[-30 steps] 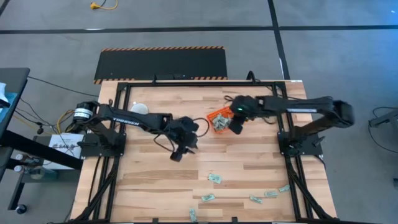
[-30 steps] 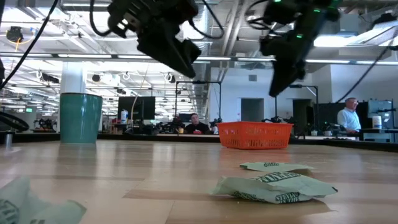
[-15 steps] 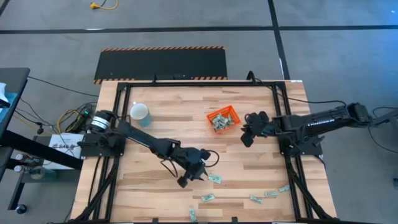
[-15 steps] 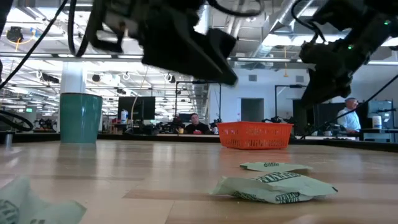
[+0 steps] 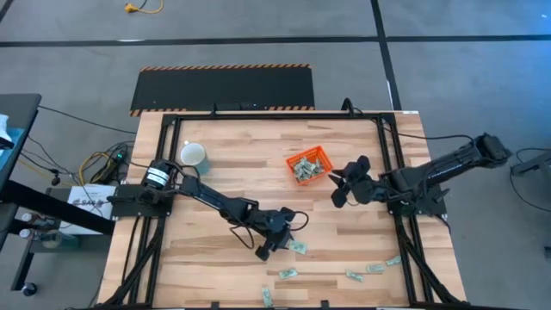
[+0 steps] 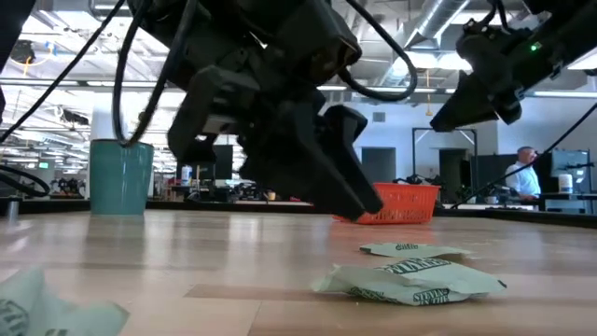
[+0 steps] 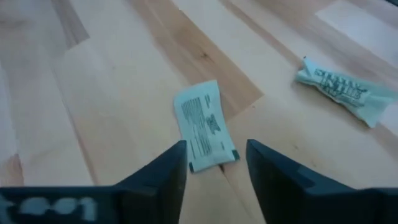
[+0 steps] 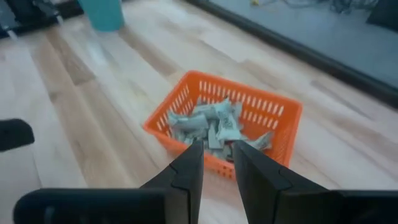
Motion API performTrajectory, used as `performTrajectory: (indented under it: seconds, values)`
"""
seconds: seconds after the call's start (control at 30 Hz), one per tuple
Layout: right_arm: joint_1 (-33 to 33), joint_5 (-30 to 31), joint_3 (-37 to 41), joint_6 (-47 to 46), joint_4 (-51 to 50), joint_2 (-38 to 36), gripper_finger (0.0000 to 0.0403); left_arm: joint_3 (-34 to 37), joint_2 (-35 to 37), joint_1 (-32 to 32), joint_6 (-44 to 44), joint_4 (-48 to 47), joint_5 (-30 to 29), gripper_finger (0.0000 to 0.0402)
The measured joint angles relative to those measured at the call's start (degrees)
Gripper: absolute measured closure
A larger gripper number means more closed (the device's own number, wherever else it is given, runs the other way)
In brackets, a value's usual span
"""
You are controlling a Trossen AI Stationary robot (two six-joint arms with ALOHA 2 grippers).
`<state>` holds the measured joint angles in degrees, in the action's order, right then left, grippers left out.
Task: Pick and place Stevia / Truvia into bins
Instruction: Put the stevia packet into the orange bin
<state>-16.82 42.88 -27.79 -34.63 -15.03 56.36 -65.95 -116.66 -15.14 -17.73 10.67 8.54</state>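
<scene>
The job looks partly done: the orange tray (image 5: 308,164) already holds a heap of packets (image 8: 208,124), too tangled to count, though eight or so seems a fair guess, while more lie loose on the table (image 5: 215,146) on the side of the tray towards the near edge. In the high view I count about six loose ones: one packet (image 5: 298,247) well below the tray by the left gripper, and five farther off along the near edge, one of them (image 5: 287,274) just beyond the first. There is one tray and one cup (image 5: 194,155), the cup well to the tray's left and not part of the work. The left gripper (image 5: 272,242) hovers low over the nearest loose packet (image 7: 204,124), its fingers (image 7: 163,172) apart with the packet's near end between them and nothing held; a pick seems to be the step in hand. A second crumpled packet (image 7: 346,91) lies near it. The right gripper (image 5: 342,184) hangs just right of the tray, fingers (image 8: 186,171) slightly apart and empty, apparently waiting.
</scene>
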Motion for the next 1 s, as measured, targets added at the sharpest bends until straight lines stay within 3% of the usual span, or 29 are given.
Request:
performTrajectory:
  seconds: [0.3,1.0]
  values:
    - [-2.1,3.1,-0.1,0.1,3.6,3.5,0.0321,0.0,-0.7,0.0,1.4,-0.4,-0.4,0.0177]
    - [-1.4,4.2,0.0,0.7,7.0,7.1,0.0321,-0.2,-0.8,-0.2,5.2,2.2,-1.5,0.0173]
